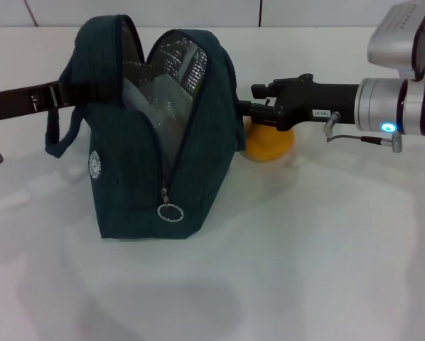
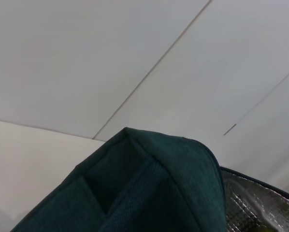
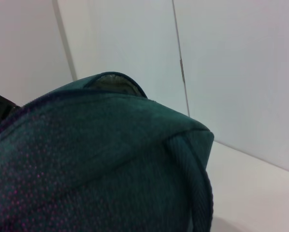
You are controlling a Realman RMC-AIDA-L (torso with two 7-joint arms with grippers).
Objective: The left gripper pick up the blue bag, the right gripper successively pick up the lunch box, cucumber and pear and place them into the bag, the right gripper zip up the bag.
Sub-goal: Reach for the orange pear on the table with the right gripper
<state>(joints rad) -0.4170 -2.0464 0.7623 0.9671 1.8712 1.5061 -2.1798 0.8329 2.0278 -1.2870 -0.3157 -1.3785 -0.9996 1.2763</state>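
The blue bag (image 1: 148, 177) stands upright on the white table, its zip open and the silver lining showing. Clear plastic of the lunch box (image 1: 154, 108) shows inside its mouth. The ring zip pull (image 1: 170, 212) hangs low on the near side. My left gripper (image 1: 62, 92) reaches in from the left and is shut on a bag handle, its tips hidden by the fabric. Against the bag's right side, my right gripper (image 1: 246, 98) is open and holds nothing. The pear (image 1: 269, 142) lies on the table just below it. The cucumber is out of view. Both wrist views show bag fabric (image 2: 149, 193) (image 3: 96, 159), white wall and table.
A loose handle loop (image 1: 60, 135) hangs down the bag's left side. White table (image 1: 326, 249) stretches in front and to the right of the bag. A white panelled wall (image 1: 198, 11) runs behind the table.
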